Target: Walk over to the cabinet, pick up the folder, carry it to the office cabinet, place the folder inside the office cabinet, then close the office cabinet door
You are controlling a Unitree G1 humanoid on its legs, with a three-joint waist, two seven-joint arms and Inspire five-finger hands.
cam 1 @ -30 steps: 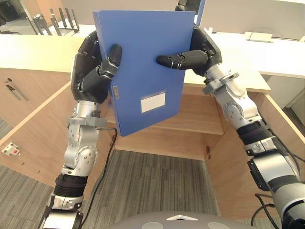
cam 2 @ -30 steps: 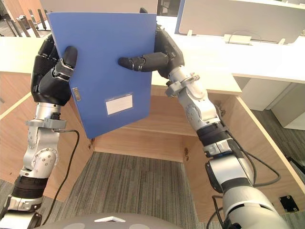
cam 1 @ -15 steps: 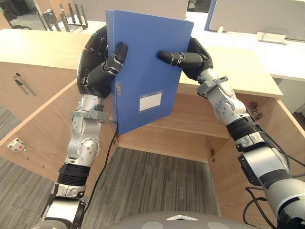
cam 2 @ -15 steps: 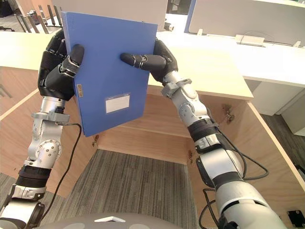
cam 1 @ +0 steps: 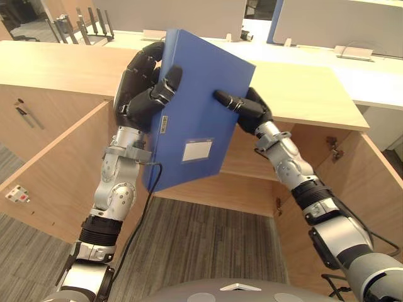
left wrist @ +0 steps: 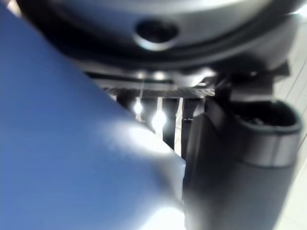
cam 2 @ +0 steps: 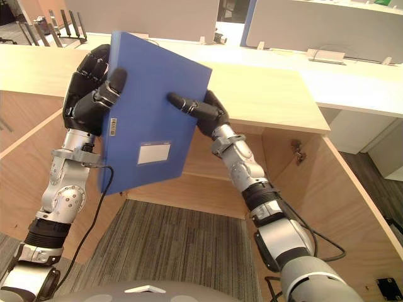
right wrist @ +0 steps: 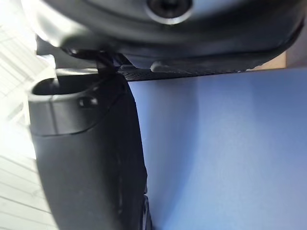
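A blue folder (cam 1: pixel 198 107) with a white label is held upright between both hands, above the open wooden cabinet (cam 1: pixel 252 157). My left hand (cam 1: pixel 141 88) grips its spine edge, thumb across the front and fingers behind. My right hand (cam 1: pixel 249 110) pinches the opposite edge, thumb stretched over the front face. The folder tilts with its lower corner near the cabinet opening. The blue cover also shows in the left wrist view (left wrist: pixel 67 158) and the right wrist view (right wrist: pixel 225 148), pressed against each hand.
The cabinet's left door (cam 1: pixel 56 170) and right door (cam 1: pixel 352 207) stand swung open toward me. A shelf (cam 1: pixel 258 167) crosses the inside. Light desktop (cam 1: pixel 302 88) runs over the cabinet, with grey partition screens (cam 1: pixel 334 22) behind. Grey carpet (cam 1: pixel 201 239) lies below.
The folder and both hands have come lower and tilted, top edge leaning away to the right. The view has hardly shifted, so the cabinet shows much as before.
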